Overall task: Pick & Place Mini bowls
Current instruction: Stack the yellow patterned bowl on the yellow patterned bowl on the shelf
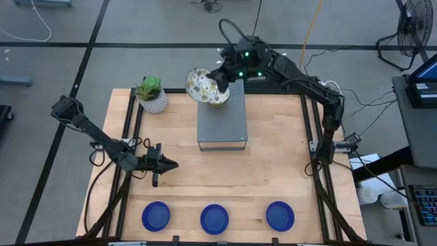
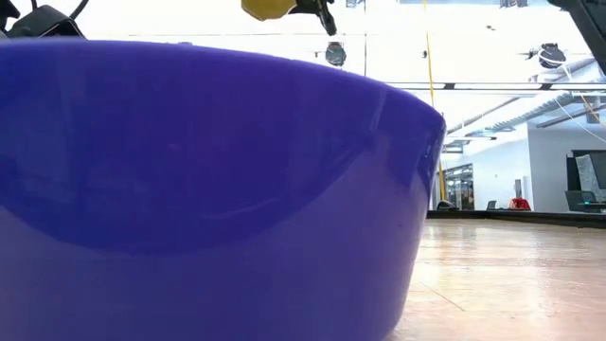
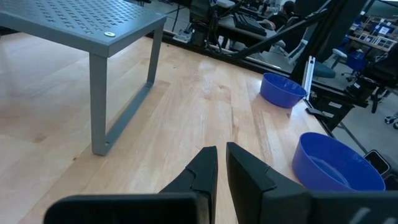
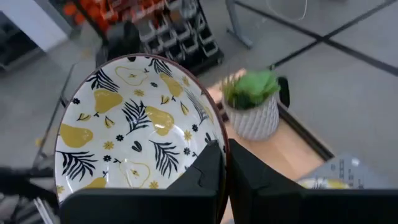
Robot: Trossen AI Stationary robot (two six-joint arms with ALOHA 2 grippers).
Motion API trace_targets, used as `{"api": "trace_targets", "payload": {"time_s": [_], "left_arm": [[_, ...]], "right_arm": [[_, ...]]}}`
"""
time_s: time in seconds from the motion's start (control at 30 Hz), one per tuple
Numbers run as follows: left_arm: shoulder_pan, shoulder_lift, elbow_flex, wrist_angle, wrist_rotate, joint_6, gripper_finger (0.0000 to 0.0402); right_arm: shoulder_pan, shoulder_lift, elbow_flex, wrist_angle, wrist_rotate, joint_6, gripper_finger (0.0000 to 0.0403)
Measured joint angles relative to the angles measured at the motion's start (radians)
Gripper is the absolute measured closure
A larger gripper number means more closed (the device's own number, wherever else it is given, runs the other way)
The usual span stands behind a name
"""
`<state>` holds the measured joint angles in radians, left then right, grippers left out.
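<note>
A cream mini bowl [image 1: 203, 85] printed with yellow pears and dark leaves inside is in my right gripper [image 1: 220, 80], above the far end of the grey perforated stand [image 1: 222, 123]. The wrist view shows its inside [image 4: 130, 130]. Another patterned bowl [image 1: 219, 102] rests on the stand just below. Three blue bowls [image 1: 156, 216] [image 1: 214, 219] [image 1: 280, 216] sit in a row along the near edge. My left gripper [image 1: 167, 164] is shut and holds nothing, low over the table's left part [image 3: 221, 165]. My right gripper pinches the patterned bowl's rim [image 4: 219, 142], one finger [image 4: 205, 171] on the inner side and the other [image 4: 252, 177] on the outer side. The bowl is lifted clear of the stand and tipped on edge, its inside turned toward the wrist camera.
A white textured pot with a green plant [image 1: 151, 96] stands at the far left corner, close to the held bowl. The middle blue bowl [image 2: 189, 189] fills the low view. Bare wood lies between the stand and the blue bowls.
</note>
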<state>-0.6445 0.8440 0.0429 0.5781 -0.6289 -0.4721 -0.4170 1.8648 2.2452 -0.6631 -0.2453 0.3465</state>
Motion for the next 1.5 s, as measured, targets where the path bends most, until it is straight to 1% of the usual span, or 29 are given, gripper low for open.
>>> {"api": "trace_targets", "payload": {"time_s": [0.1,0.3,0.4,0.73,0.9,1.17,1.5], "left_arm": [[0.0,0.0,0.0,0.0,0.0,0.0,0.0364],[0.0,0.0,0.0,0.0,0.0,0.0,0.0364],[0.0,0.0,0.0,0.0,0.0,0.0,0.0364],[0.0,0.0,0.0,0.0,0.0,0.0,0.0364],[0.0,0.0,0.0,0.0,0.0,0.0,0.0364],[0.0,0.0,0.0,0.0,0.001,0.0,0.0364],[0.0,0.0,0.0,0.0,0.002,0.0,0.0364]], "right_arm": [[-0.026,0.007,0.026,0.017,0.005,0.005,0.0399],[-0.078,0.009,0.018,-0.047,0.014,0.012,0.0399],[-0.099,0.006,-0.014,-0.041,0.039,0.028,0.0399],[-0.166,0.008,-0.137,-0.041,0.037,0.087,0.0399],[-0.179,0.008,-0.213,0.007,0.035,0.101,0.0399],[-0.191,0.008,-0.325,0.034,0.032,0.107,0.0399],[-0.198,0.008,-0.375,0.029,0.019,0.113,0.0399]]}}
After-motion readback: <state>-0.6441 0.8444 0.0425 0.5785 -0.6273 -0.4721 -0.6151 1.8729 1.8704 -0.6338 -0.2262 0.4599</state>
